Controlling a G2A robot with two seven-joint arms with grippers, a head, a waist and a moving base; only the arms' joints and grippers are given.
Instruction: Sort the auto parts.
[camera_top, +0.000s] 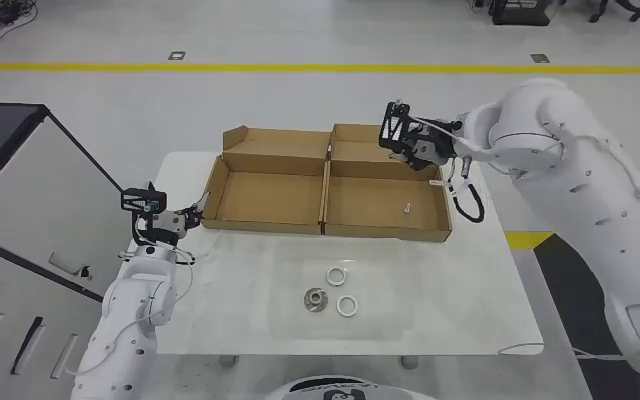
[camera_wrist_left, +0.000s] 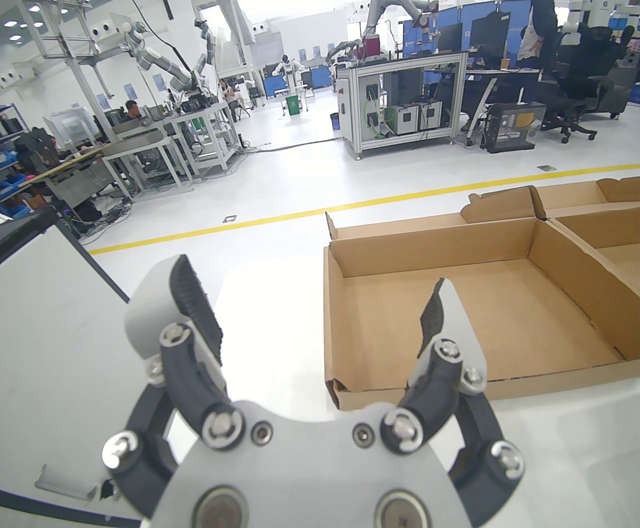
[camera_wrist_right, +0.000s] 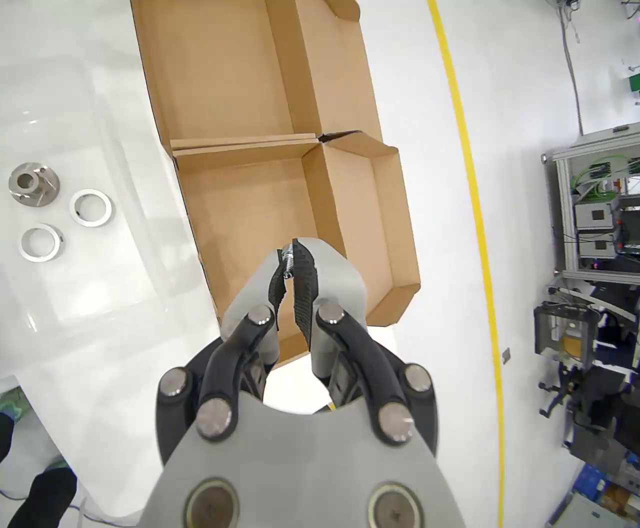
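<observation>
R arm: right gripper (camera_wrist_right: 292, 260) closed tight on a small threaded screw (camera_wrist_right: 287, 264). The pads pinch it near the fingertips, w/ one end just poking past them. The screw's long axis runs approx. along the fingers, so it points the same way the gripper does, i.e. down toward the cardboard. It is tiny, so which end is the head I can't say for sure.

Key relation: in the right wrist view the held screw sits over the floor of the right box (camera_top: 385, 205), inside its walls and not over the left box (camera_top: 270, 198). It is held above the floor, not touching. Judgement: a release here should drop it into the right box. It will prob. land end-on and tip over, maybe roll toward a wall.

One small pale piece (camera_top: 407, 209) already lies on the right box floor, below and nearer the front than the gripper. Likely another screw, but too small to give its axis.

L arm: left gripper (camera_wrist_left: 315, 305) spread wide, holding nothing, just beside the left box's outer corner.

Left on the table (camera_top: 250, 330), in front of the boxes: flanged hub (camera_wrist_right: 34, 183) and two rings (camera_wrist_right: 90, 207) (camera_wrist_right: 42, 242), lying flat, close together, well apart from both grippers. The L arm is free, so it looks the better candidate for these.
</observation>
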